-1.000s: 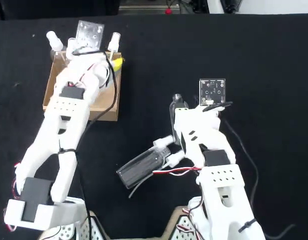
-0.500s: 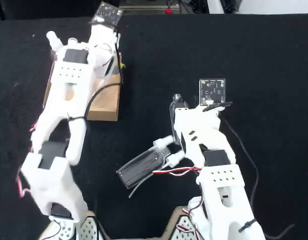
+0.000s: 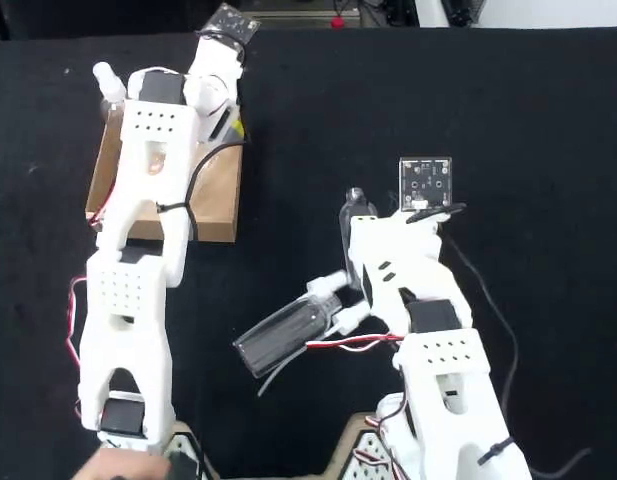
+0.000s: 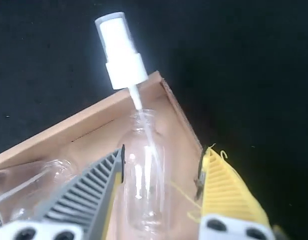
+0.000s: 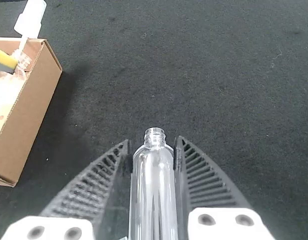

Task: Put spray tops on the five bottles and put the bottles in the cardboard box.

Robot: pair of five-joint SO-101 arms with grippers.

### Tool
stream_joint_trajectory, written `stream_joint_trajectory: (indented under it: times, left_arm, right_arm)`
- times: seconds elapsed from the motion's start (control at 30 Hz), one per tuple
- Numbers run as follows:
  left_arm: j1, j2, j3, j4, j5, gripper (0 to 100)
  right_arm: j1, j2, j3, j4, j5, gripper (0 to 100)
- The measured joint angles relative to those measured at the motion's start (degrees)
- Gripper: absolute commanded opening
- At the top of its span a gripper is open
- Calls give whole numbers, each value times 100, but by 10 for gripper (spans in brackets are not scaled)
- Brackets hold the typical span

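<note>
Covering much of the cardboard box, left pincer gapes open; right pincer clamps a bottle.

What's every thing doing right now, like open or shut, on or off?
Left pincer: open, either side of the boxed bottle.
Right pincer: shut on the bare bottle.
Bare bottle: no top on.
Spray top: raised, only its tube in the boxed bottle.
Box: open, bottles inside.

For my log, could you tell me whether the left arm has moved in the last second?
Yes; the left arm shifted its wrist away from its base, past the cardboard box's far edge.
</note>
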Motion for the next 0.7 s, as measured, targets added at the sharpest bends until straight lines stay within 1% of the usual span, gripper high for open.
stream_joint_trajectory:
  times: [0.13,0.23,0.4,0.57,0.7]
  left_arm:
    - [-132,492,-791,176,-18,247]
    - [-202,738,-1160,193,-53,247]
    - [-202,923,-1275,193,-273,248]
    - [-202,941,-1284,193,-273,297]
    - [-202,941,-1301,193,-273,296]
  right_arm:
    - [0,0,0,0,0,141]
    - [0,0,0,0,0,141]
    - [0,0,0,0,0,141]
    - [0,0,0,0,0,141]
    - [0,0,0,0,0,141]
